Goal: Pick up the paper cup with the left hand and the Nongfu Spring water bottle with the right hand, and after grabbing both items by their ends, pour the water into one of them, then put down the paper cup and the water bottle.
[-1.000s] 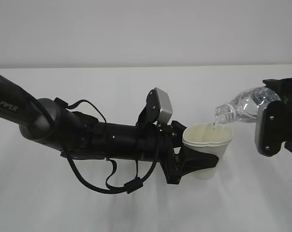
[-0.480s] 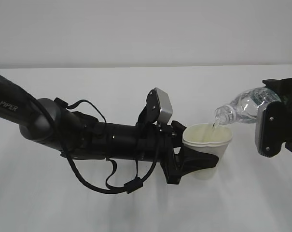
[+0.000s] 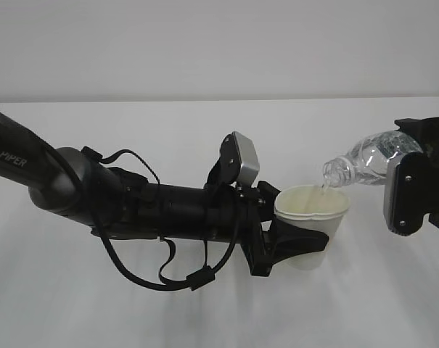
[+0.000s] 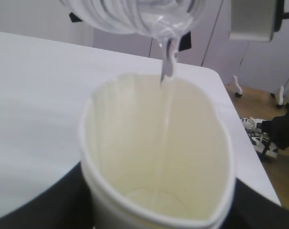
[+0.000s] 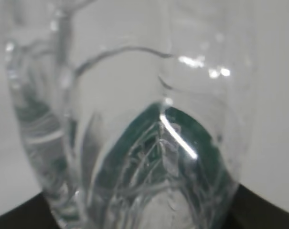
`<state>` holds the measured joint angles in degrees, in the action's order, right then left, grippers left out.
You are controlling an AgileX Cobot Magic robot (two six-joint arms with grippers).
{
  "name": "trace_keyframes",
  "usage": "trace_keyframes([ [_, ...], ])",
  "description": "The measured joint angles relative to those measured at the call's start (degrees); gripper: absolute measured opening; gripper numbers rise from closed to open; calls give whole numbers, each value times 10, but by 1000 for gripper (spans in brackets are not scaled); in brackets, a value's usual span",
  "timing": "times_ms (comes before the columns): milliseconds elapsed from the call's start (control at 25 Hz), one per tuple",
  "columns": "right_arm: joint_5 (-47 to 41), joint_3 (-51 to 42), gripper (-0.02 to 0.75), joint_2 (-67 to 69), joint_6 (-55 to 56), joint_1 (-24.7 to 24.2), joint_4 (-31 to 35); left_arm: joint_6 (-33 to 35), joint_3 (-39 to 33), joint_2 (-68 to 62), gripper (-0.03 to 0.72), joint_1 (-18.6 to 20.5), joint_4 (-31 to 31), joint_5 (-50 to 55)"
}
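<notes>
Both pickups are done: the left hand [image 3: 295, 243] has its jaws clamped round the paper cup [image 3: 311, 210], the right hand [image 3: 411, 192] grips the tilted Nongfu Spring water bottle [image 3: 368, 159], and the water [image 4: 167, 67] streams in. Setting both on the bench [image 3: 96, 304] remains.

Small cream-white tapered paper cup [image 3: 311, 212] with rolled rim, squeezed slightly out of round, upright. Clear ribbed plastic bottle [image 3: 368, 158] with dark green label, tilted, capless neck down-left above the rim. Thin clear water stream [image 4: 166, 67] falls into the cup.
</notes>
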<state>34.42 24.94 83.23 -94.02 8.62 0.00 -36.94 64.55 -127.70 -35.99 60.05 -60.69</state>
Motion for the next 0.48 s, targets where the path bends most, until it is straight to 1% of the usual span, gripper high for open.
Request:
trace_keyframes([
  [480, 1, 0, 404, 0, 0, 0, 0, 0, 0, 0, 424, 0, 0, 0],
])
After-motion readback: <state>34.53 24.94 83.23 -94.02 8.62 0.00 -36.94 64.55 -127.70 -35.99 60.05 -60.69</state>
